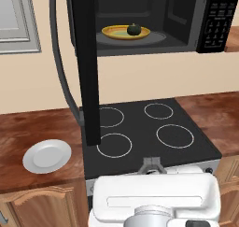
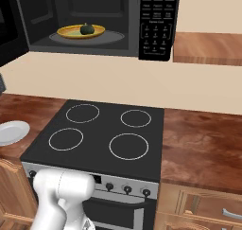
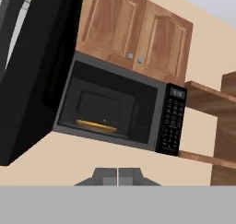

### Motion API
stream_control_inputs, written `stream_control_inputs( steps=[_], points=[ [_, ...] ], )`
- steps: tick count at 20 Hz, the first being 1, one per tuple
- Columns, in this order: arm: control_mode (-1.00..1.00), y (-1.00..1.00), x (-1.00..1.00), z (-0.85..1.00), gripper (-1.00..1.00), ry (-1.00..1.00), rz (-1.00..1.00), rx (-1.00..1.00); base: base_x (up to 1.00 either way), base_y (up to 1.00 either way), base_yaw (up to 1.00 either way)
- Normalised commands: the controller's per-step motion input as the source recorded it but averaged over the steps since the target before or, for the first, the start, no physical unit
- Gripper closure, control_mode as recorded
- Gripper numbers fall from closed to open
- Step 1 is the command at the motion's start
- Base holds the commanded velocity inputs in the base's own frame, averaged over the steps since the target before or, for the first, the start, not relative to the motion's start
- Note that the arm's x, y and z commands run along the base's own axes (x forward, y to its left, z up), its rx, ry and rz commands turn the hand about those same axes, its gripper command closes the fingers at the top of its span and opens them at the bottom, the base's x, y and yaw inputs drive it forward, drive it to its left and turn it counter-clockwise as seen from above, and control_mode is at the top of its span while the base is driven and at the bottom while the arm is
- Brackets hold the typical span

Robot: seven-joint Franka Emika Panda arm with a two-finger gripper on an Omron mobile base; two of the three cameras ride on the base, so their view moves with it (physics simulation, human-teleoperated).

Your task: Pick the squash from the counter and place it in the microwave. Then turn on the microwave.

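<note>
The squash (image 1: 134,29) (image 2: 86,29), small, round and dark green, rests on a yellow plate (image 1: 116,33) (image 2: 71,32) inside the microwave (image 1: 186,16) (image 2: 118,16) (image 3: 152,103). The microwave's black door (image 1: 88,67) (image 3: 32,71) stands swung wide open to the left. My gripper (image 1: 153,164) (image 3: 118,176) is raised in front of the microwave, about level with its lower part. Its fingertips are shut together with nothing between them. In the hand view the plate (image 3: 97,125) shows edge-on and the squash is too small to make out.
The keypad (image 1: 219,16) (image 2: 157,23) (image 3: 173,119) is on the microwave's right side. Below lies the black four-ring stovetop (image 1: 140,118) (image 2: 99,120), with the wood counter (image 1: 28,128) (image 2: 198,144) on both sides. A white plate (image 1: 46,156) (image 2: 12,131) lies left of it.
</note>
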Motion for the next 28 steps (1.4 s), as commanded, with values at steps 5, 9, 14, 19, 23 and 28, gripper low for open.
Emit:
stream_control_inputs(
  steps=[5, 9, 14, 19, 23, 28],
  points=[
    [-1.00, 0.39, 0.11, -0.16, 1.00, -0.17, -0.13, -0.01, 0.00, 0.00, 0.00],
    [-1.00, 0.27, 0.25, -0.14, 1.00, -0.09, -0.09, 0.00, 0.00, 0.00, 0.00],
    [-1.00, 0.26, 0.34, -0.10, 1.00, -0.07, -0.05, 0.00, 0.00, 0.00, 0.00],
    [-1.00, 0.34, 0.48, -0.01, 1.00, -0.09, -0.05, 0.00, 0.00, 0.00, 0.00],
    [-1.00, 0.31, 0.49, 0.00, 1.00, -0.09, -0.05, 0.00, 0.00, 0.00, 0.00],
    [-1.00, 0.34, 0.35, -0.01, 1.00, -0.10, -0.06, 0.00, 0.00, 0.00, 0.00]
  ],
)
